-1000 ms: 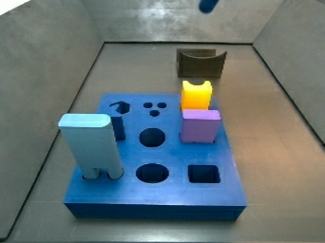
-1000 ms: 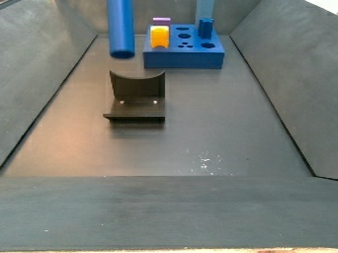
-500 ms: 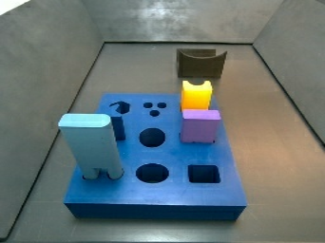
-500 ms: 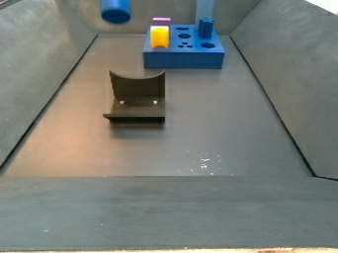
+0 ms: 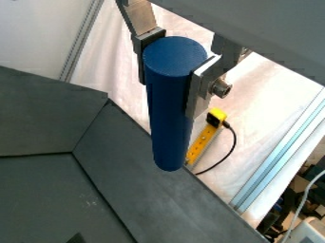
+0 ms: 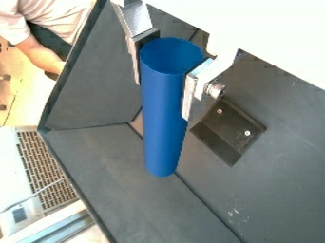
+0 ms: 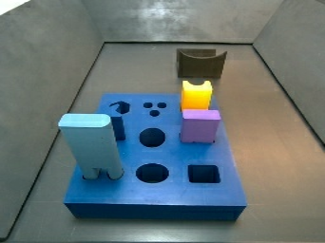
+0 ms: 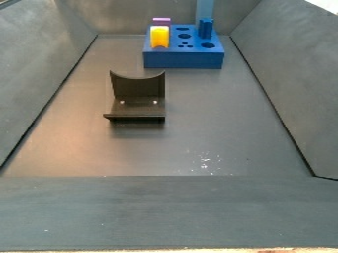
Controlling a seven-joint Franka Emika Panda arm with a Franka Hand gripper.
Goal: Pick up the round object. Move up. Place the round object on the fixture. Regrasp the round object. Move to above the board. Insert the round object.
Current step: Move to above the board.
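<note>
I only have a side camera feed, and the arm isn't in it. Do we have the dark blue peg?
Observer: Yes. In both wrist views the gripper is shut on the dark blue peg, near its upper end.
Operator: How does it hang?
Observer: Its long axis runs down from the fingers, with the lower end free.
Operator: Is the fixture empty?
Observer: Yes, the fixture has nothing in its notch.

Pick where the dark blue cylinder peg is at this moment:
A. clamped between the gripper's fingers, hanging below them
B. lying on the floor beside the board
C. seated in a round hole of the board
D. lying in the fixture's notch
A: both wrist views show the round object clamped in the gripper, while in a side view the fixture is bare.
</note>
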